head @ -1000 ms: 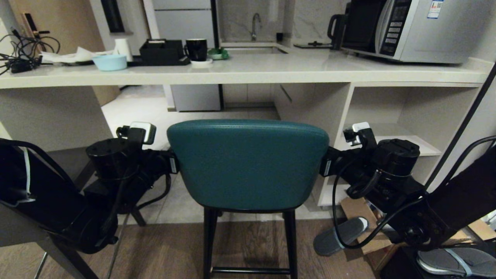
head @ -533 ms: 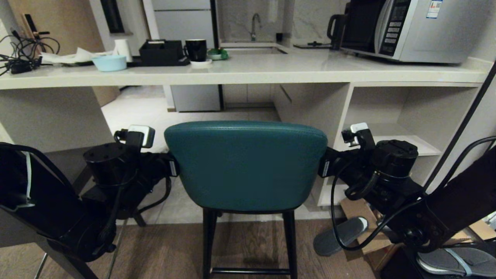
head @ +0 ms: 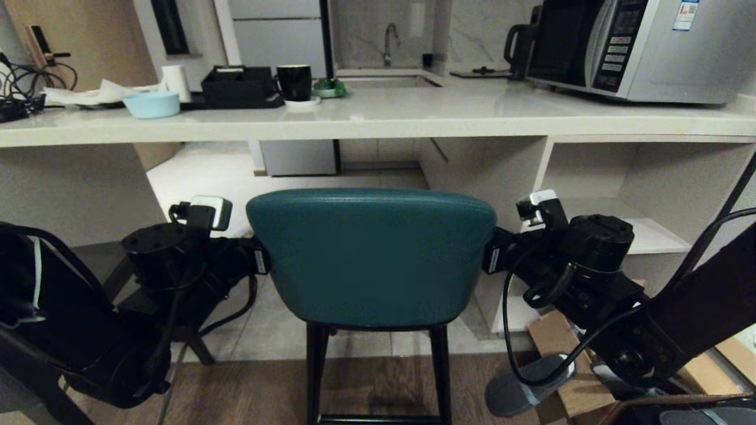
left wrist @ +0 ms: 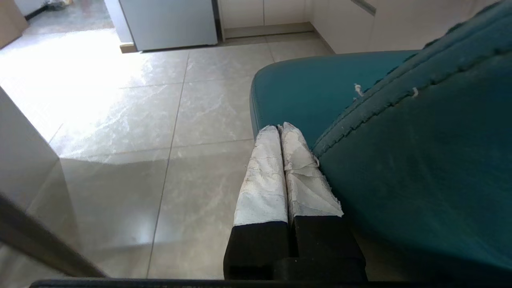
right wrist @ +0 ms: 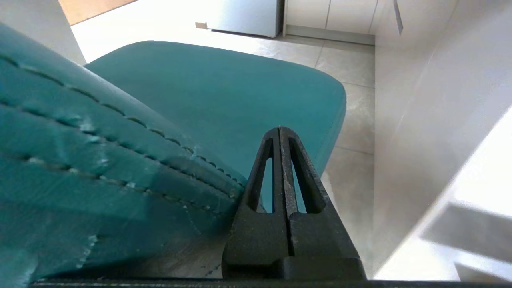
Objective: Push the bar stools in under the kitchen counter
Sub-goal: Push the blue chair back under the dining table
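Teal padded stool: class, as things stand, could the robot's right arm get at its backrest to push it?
Probably yes. The right tool, shut, already lies along the right edge of the teal padded stool, by its backrest seam, with nothing between them; the left tool flanks the other side.

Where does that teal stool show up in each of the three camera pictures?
Head view: the teal stool fills the centre, backrest toward the camera.
Left wrist view: teal stool along one side, beside the shut left claw.
Right wrist view: teal stool on the opposite side, beside the shut right claw.
Shared landmark: pale tiled floor.
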Robot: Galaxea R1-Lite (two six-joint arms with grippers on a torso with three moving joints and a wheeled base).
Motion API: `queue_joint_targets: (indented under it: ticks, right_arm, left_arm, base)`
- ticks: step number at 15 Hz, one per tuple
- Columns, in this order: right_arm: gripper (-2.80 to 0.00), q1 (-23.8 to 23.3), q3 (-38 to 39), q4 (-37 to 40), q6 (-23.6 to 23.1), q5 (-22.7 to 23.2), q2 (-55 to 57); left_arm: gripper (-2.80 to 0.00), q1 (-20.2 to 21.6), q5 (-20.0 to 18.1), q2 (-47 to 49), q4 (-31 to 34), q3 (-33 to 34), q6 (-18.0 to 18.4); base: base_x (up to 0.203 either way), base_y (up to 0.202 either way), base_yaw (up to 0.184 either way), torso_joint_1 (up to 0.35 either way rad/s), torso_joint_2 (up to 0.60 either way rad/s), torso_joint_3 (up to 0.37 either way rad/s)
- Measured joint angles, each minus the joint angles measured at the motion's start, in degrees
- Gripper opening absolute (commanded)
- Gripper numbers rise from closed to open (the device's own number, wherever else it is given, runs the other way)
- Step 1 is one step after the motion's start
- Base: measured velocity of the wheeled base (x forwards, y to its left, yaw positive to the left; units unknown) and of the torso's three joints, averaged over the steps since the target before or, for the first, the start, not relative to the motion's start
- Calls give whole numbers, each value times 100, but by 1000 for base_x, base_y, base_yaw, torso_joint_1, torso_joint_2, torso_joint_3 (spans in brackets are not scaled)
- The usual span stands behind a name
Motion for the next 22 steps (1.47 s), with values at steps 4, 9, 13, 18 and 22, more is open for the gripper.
queue_joint_targets:
  ticks: [4,9,13,18,22]
  right_arm:
    - [-280,11,-5,-10,2,-17,7]
    - [-280,15,27,-55,3,-63,-4]
    - [-280,15,-15,-55,25,-263,-20]
    - [-280,-2,-69,-59,29,-251,-6]
    - [-280,9,-59,-61,21,-251,-15]
  left_arm:
    - [-280,0,-11,0,30,7,6]
    - [-280,24,-40,138,56,-215,6]
    - [-280,-22,-24,362,32,-410,6]
    - [-280,-44,185,439,30,-387,24]
    - [-280,-41,205,444,-145,-318,27]
  base:
    - [192,0,1,5,1,1]
    - [186,0,1,7,1,2]
    - [188,0,0,3,4,2]
    - [95,0,0,5,2,1]
    - [0,0,0,0,0,0]
